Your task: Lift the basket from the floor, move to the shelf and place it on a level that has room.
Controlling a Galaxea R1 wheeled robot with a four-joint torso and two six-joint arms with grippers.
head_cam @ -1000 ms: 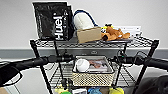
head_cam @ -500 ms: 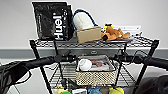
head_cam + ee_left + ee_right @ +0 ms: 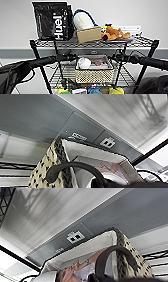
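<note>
The basket (image 3: 94,72) sits mid-tier on the shelf (image 3: 140,41), between both arms; whether either claw grips it cannot be told

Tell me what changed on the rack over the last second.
Between the two arms, the basket shows slightly higher in the head view, close over the bare wire level beneath the top tier; whether it rests there is unclear. The Huel bag, cardboard box and plush toy on top stayed put.
</note>
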